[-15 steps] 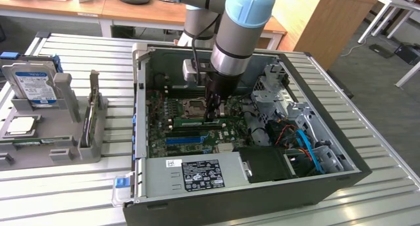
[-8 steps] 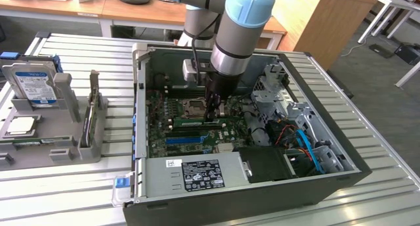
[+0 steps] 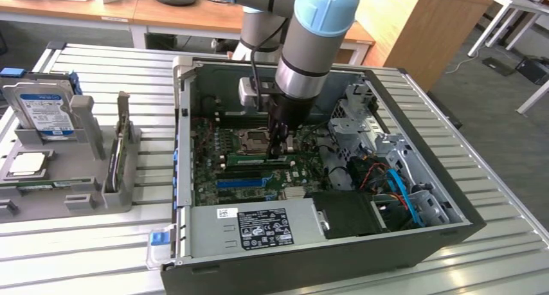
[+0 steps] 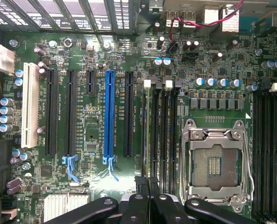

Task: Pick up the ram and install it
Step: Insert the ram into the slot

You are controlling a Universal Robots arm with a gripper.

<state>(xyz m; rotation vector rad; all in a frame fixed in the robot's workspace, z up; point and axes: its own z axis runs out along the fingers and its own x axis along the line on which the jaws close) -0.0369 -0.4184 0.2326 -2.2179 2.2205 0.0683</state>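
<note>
While the gripper (image 3: 278, 150) clamps shut on the ram (image 3: 251, 159), it aligns edgewise over the centre-frame memory slots (image 4: 164, 135) for seating.

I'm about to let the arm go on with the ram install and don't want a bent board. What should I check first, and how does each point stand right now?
1. Hand shut on ram: ok.
2. Ram in line with the slots beside the socket: ok.
3. Ram fully seated: cannot tell.
4. White clip latched: cannot tell.
5. Slots next to the ram bare: ok.
6. Red wire away from the slots: ok.
</note>
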